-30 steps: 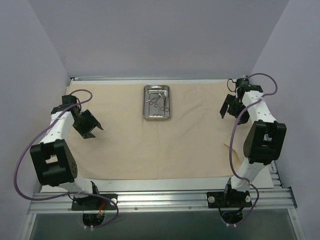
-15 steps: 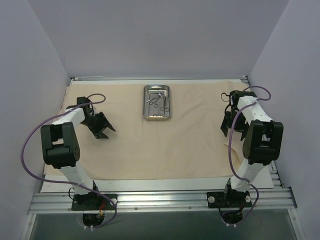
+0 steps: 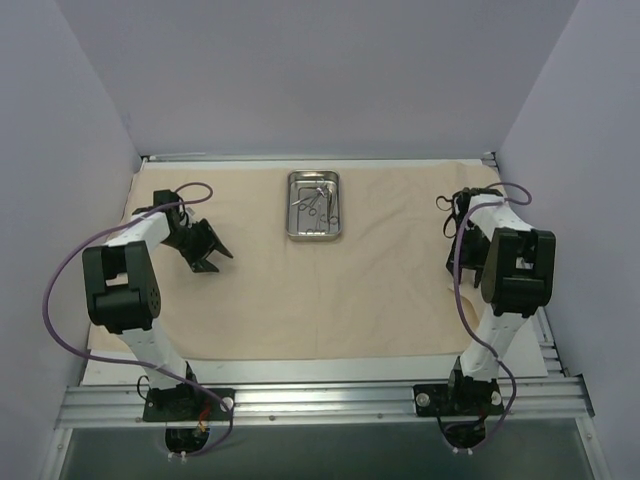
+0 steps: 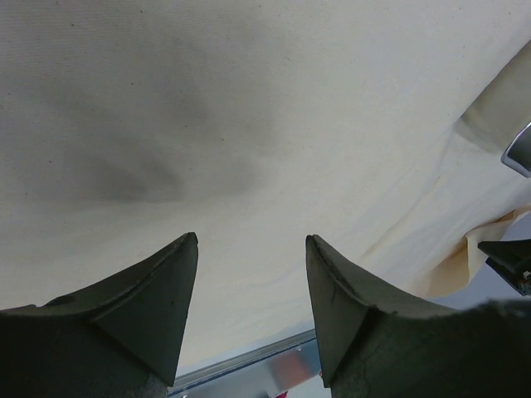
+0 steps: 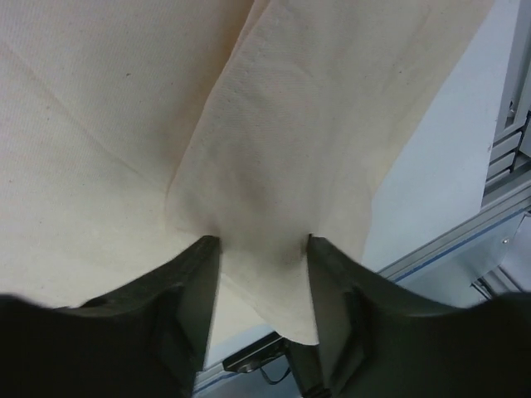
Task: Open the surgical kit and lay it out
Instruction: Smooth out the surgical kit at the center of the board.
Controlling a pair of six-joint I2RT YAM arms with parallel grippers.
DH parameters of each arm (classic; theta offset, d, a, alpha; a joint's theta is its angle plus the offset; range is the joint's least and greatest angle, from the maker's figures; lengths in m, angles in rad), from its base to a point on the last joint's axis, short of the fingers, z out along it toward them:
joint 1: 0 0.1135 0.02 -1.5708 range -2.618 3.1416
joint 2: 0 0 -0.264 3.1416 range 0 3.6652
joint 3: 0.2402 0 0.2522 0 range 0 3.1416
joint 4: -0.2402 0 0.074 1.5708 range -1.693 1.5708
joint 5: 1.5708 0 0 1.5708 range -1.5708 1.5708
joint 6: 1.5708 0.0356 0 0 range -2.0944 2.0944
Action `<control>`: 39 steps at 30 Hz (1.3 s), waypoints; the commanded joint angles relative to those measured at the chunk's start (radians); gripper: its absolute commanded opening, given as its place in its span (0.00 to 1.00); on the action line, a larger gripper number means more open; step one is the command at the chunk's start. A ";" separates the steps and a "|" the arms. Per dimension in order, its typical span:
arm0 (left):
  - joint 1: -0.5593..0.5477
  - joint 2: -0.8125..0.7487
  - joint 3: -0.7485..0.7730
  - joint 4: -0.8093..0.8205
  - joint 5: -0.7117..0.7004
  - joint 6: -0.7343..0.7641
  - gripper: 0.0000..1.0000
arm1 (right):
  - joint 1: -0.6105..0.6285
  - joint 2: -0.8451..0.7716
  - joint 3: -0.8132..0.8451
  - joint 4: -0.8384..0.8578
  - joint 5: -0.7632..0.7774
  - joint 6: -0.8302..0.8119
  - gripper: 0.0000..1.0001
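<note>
One beige wrapping cloth (image 3: 300,300) is the largest thing here. It lies spread out flat over nearly all of the white table (image 3: 330,370), with faint creases. Two arms stand at the near edge, one on each side. The left gripper (image 3: 207,248) hangs over the cloth at about 9 o'clock from its middle, and the right gripper (image 3: 457,262) at about 3 o'clock, close to the cloth's edge.

One steel tray (image 3: 315,205) sits on the cloth at 12 o'clock, near the far edge. It is small, shiny and rectangular with rounded corners. The silver instruments (image 3: 318,200) lie in a loose heap inside it. Ring handles show, but the pieces are too small to count.

Only the top view shows the tray and its contents whole. The left wrist view shows plain cloth with a soft shadow, and at 3 o'clock a sliver of shiny metal too cut off to name. There the left gripper (image 4: 250,242) has its two dark fingers spread wide, with bare cloth between them and nothing held.

The right wrist view shows what the top view barely hints at: a flap of cloth (image 5: 282,166) folded over on itself, its corner pointing to 6 o'clock, with white table at 3 o'clock. The right gripper (image 5: 262,242) stands parted on either side of that flap, not pinching it. Whether the tips touch the cloth cannot be told.
</note>
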 commanded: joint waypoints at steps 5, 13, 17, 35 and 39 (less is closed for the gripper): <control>0.002 0.012 0.042 0.037 0.045 0.028 0.64 | -0.016 -0.036 -0.013 -0.037 0.103 0.026 0.13; 0.002 -0.005 0.004 0.076 0.084 0.013 0.64 | -0.212 -0.178 -0.028 -0.037 0.132 0.040 0.00; 0.003 -0.010 -0.016 0.099 0.106 0.002 0.63 | -0.413 -0.279 -0.082 0.003 0.091 0.013 0.00; 0.051 -0.022 -0.047 0.092 0.105 0.028 0.64 | -0.193 -0.332 0.015 -0.008 0.089 0.014 0.75; 0.054 -0.040 -0.041 0.076 0.060 0.043 0.70 | -0.165 -0.240 0.050 0.104 0.023 0.008 0.71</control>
